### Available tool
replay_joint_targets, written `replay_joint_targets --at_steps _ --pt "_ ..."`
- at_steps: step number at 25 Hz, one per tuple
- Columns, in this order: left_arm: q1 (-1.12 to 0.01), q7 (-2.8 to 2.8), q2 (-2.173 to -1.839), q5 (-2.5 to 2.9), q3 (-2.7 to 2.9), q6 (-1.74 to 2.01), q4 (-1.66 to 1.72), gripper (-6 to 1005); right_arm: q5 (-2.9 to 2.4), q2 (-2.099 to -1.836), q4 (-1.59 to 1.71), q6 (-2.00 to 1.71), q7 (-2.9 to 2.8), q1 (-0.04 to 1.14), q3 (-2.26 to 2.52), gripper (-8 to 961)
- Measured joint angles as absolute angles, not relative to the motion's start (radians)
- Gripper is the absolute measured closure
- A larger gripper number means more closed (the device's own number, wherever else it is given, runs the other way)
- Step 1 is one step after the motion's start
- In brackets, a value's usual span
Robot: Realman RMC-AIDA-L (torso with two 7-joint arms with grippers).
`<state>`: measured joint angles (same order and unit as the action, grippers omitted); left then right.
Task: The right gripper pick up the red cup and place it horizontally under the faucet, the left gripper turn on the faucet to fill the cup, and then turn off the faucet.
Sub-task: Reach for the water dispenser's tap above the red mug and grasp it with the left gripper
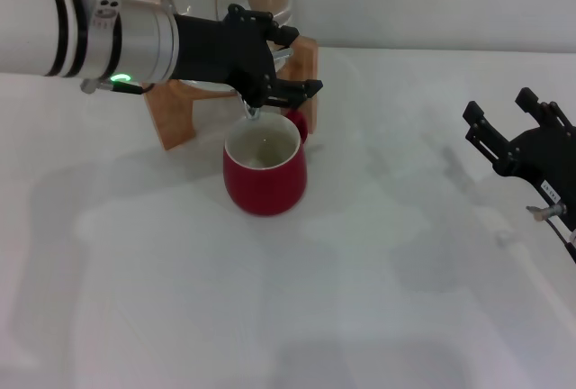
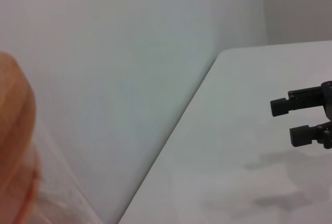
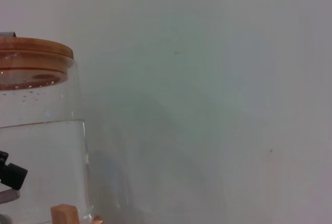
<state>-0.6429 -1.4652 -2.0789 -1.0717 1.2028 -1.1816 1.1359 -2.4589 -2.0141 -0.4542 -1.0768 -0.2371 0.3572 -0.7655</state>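
Your left hand (image 1: 286,67) sits at the faucet (image 1: 252,110), fingers wrapped around the tap area above the spout; the silver lever shows between the open fingers, so they're not clamped on it. Red cup (image 1: 265,171) stands upright on the counter (image 1: 360,299), right under the spout, handle to the rear near the wooden stand (image 1: 175,112). No water can be seen running from the spout into the cup. Behind the left arm you've got the glass jar (image 3: 41,156) with its wooden lid (image 3: 33,53), water level partway up. The left arm's bulk hides most of the jar in the head view. Right hand (image 1: 507,120) is parked well apart at the right edge, above the counter, fingers spread, holding nothing. The left wrist view also shows it (image 2: 298,120), with a gap between the two fingertips.
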Motion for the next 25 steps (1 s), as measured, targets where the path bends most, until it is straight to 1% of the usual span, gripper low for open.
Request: replay_joint_targets --at_steps 25 --pt "-0.645 -1.468 -2.078 -1.077 1.192 -1.167 1.117 242 -2.459 -2.014 -0.452 -1.08 -0.238 0.354 -0.765 145"
